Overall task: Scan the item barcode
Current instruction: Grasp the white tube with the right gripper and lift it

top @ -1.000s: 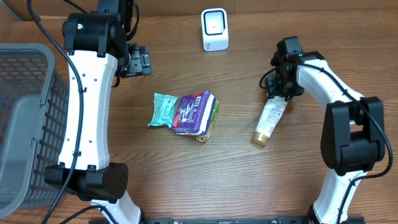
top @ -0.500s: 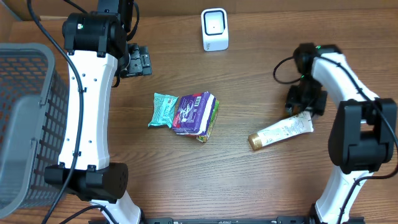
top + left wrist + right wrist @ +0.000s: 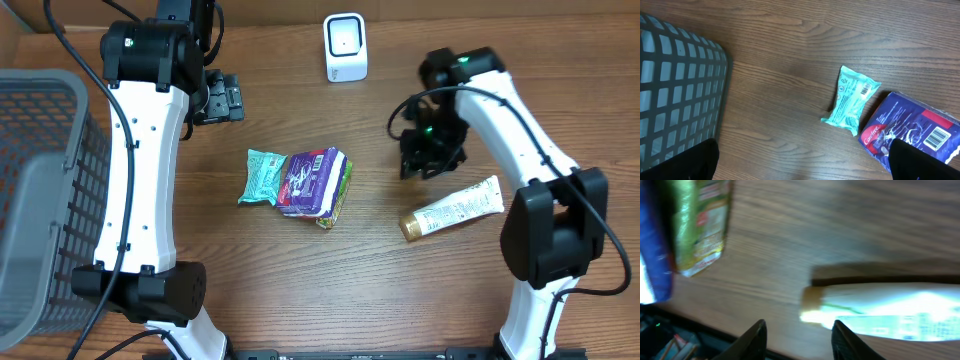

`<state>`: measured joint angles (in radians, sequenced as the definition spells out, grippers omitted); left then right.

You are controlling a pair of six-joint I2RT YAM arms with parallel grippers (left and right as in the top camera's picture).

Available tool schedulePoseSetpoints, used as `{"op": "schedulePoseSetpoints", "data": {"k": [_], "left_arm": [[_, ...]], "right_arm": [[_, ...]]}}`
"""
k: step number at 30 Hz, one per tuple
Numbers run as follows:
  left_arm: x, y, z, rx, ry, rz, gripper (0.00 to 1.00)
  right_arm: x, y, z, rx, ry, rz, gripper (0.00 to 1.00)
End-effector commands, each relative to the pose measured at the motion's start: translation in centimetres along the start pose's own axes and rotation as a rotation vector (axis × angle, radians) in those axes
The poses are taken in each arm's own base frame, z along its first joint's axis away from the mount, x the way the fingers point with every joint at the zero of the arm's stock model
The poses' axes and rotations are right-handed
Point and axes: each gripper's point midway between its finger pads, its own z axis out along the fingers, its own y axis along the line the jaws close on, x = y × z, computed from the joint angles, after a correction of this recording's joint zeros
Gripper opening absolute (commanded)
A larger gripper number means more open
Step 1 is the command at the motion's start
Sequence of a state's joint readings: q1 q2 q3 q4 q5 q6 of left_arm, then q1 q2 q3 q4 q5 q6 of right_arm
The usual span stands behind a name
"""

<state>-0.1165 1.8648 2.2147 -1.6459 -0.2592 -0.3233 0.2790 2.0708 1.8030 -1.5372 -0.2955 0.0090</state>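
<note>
Tube (image 3: 455,208) is lying unheld, well apart from scanner (image 3: 346,47); scanning is pending. Right gripper (image 3: 425,160) is hovering empty, jaws parted (left gripper (image 3: 222,98) likewise).

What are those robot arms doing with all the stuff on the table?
They are meant to scan an item's barcode, but neither arm holds anything right now. The right gripper hangs open just beside a cream tube that lies on its side. The left gripper is open too, up above a teal packet and a purple pack. The white scanner stands at the far edge of the table.
</note>
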Motion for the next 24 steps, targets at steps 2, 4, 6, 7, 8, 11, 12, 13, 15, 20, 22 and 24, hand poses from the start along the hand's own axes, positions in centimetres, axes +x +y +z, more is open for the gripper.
{"op": "schedulePoseSetpoints", "data": {"k": [2,4,6,7,8,11,12,13,15,20,22,24], "left_arm": [[0.0,0.1,0.5,-0.017,0.009,-0.013,1.0],[0.0,0.1,0.5,-0.017,0.009,-0.013,0.99],[0.0,0.1,0.5,-0.017,0.009,-0.013,1.0],[0.0,0.1,0.5,-0.017,0.009,-0.013,0.99],[0.0,0.1,0.5,-0.017,0.009,-0.013,1.0],[0.0,0.1,0.5,-0.017,0.009,-0.013,1.0],[0.0,0.1,0.5,-0.017,0.009,-0.013,1.0],[0.0,0.1,0.5,-0.017,0.009,-0.013,1.0],[0.0,0.1,0.5,-0.017,0.009,-0.013,0.99],[0.0,0.1,0.5,-0.017,0.009,-0.013,1.0],[0.0,0.1,0.5,-0.017,0.009,-0.013,1.0],[0.0,0.1,0.5,-0.017,0.009,-0.013,1.0]], "right_arm": [[0.9,3.0,-2.8,-0.046,-0.102,-0.01,0.42],[1.5,3.4,-4.4,-0.011,-0.16,-0.007,0.42],[2.3,3.7,-5.9,0.031,-0.228,0.004,0.41],[2.8,3.9,-6.3,0.035,-0.252,-0.003,0.41],[3.4,4.2,-6.6,0.035,-0.268,-0.015,0.41],[5.3,4.1,-6.2,0.03,-0.279,-0.018,0.44],[5.8,3.8,-5.7,0.031,-0.275,-0.017,0.46],[6.2,3.5,-5.1,0.032,-0.268,-0.015,0.49],[6.8,2.7,-3.2,0.037,-0.243,0.004,0.51],[8.2,1.9,2.9,-0.031,-0.137,0.042,0.57],[8.9,1.4,4.4,-0.038,-0.108,0.056,0.56],[9.5,0.9,5.7,-0.037,-0.086,0.089,0.56]]}}
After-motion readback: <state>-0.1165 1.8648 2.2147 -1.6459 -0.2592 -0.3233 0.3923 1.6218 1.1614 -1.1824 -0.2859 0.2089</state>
